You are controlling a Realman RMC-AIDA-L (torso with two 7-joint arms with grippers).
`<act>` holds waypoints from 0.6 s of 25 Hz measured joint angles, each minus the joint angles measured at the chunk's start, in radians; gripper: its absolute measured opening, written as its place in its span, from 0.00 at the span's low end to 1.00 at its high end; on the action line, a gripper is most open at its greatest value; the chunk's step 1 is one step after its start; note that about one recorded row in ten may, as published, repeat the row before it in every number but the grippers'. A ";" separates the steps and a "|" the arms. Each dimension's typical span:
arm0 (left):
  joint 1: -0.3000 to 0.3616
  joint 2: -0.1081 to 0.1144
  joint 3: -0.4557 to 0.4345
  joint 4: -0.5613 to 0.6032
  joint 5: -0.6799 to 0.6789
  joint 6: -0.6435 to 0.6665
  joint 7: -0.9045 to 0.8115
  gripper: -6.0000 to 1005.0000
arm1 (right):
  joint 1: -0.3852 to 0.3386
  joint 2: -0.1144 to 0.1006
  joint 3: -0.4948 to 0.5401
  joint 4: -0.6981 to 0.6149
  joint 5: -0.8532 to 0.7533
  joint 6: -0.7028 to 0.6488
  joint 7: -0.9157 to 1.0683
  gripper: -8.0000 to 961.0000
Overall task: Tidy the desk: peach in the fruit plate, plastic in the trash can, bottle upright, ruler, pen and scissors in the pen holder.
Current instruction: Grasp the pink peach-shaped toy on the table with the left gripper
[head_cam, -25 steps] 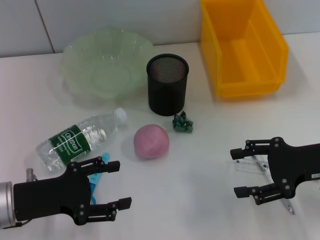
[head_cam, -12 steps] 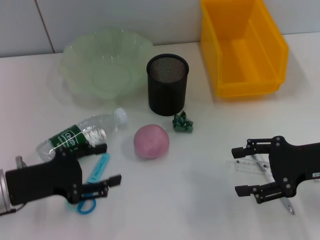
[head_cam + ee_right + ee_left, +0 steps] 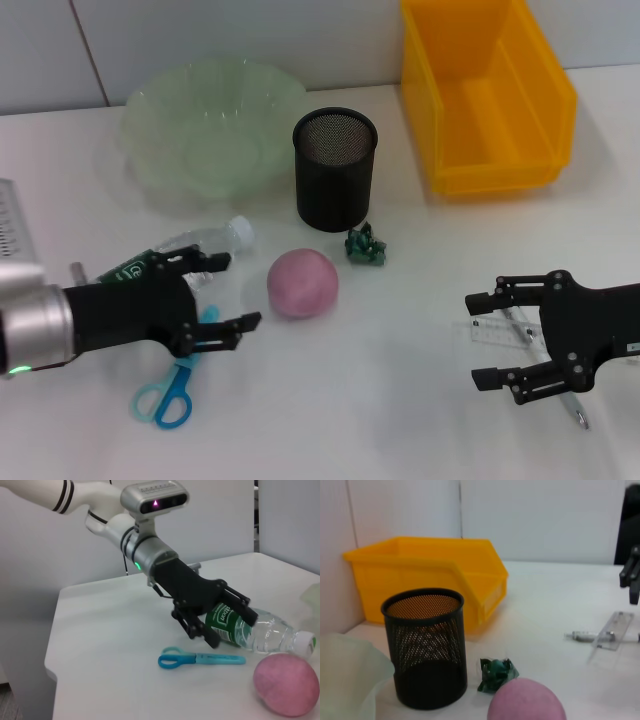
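The bottle (image 3: 205, 243) lies on its side, cap toward the pen holder (image 3: 335, 170). My left gripper (image 3: 230, 292) stands open over its labelled end, one finger over the bottle, the other over the scissors. Beside the bottle rests the pink peach (image 3: 303, 283), with the blue scissors (image 3: 175, 385) flat on the near side. A crumpled green plastic (image 3: 366, 245) lies between the peach and the holder. My right gripper (image 3: 475, 340) hovers open over the clear ruler (image 3: 495, 333) and the pen (image 3: 585, 636). The green fruit plate (image 3: 210, 130) sits at the back left.
The yellow trash can (image 3: 490, 95) stands at the back right, close to the black mesh holder. A white wall runs behind the table. The table's left and front edges show in the right wrist view.
My left arm has swung forward from the table's front edge to the bottle, uncovering most of the scissors. The right gripper has barely moved.
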 joint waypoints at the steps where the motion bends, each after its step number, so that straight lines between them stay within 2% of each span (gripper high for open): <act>1: -0.013 -0.001 0.029 -0.005 -0.002 -0.021 -0.008 0.83 | -0.001 0.000 0.000 -0.003 0.000 0.000 0.004 0.86; 6: -0.048 -0.005 0.058 -0.029 -0.009 -0.049 -0.008 0.83 | -0.003 0.000 -0.001 -0.008 -0.001 -0.001 0.008 0.86; 14: -0.065 -0.005 0.059 -0.043 -0.011 -0.061 -0.006 0.83 | -0.007 0.001 -0.001 -0.010 -0.001 -0.001 0.009 0.86; 15: -0.094 -0.005 0.061 -0.057 -0.036 -0.082 -0.002 0.83 | -0.008 0.001 -0.001 -0.011 -0.001 -0.001 0.009 0.86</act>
